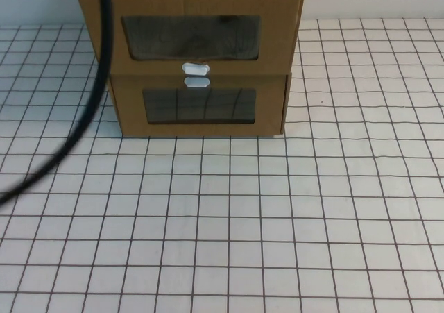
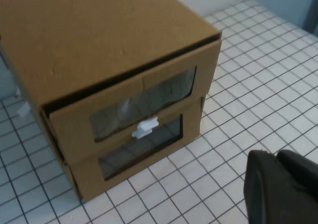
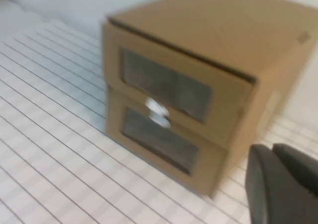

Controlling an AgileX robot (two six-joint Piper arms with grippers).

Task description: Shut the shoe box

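Neither gripper's jaws can be judged: the left gripper (image 2: 278,189) and right gripper (image 3: 283,184) show only dark edges, each off to a side of the stack, touching nothing. On the gridded tabletop (image 1: 277,216), the shoe box (image 1: 191,32) sits atop its twin (image 1: 198,108), its front panel slightly proud, tab (image 1: 195,68) at its lower edge, already closed.

White gridded table (image 1: 277,216) — on it rests the lower cardboard box (image 1: 201,108), carrying the shoe box (image 1: 191,32).
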